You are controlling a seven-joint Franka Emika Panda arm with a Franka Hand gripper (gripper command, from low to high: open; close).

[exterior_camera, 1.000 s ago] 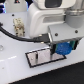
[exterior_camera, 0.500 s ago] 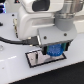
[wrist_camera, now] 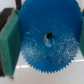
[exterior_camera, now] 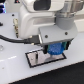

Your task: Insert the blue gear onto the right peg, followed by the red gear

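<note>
My gripper [exterior_camera: 55,48] is shut on the blue gear [exterior_camera: 55,49], a toothed blue disc held just above the exterior view's right end of the black-bordered white plate [exterior_camera: 39,59]. In the wrist view the blue gear [wrist_camera: 47,42] fills the picture, its centre hole dark, clamped between my green finger pads [wrist_camera: 9,45]. White surface shows under the gear's edge. The right peg is hidden behind the gripper and gear. The red gear is out of view.
The white arm body [exterior_camera: 40,22] looms over the plate, with a black cable [exterior_camera: 15,37] curving off to the exterior view's left. The white table [exterior_camera: 20,72] surrounds the plate.
My gripper with the blue gear has shifted toward the exterior view's left, over the plate's end, and has since risen slightly.
</note>
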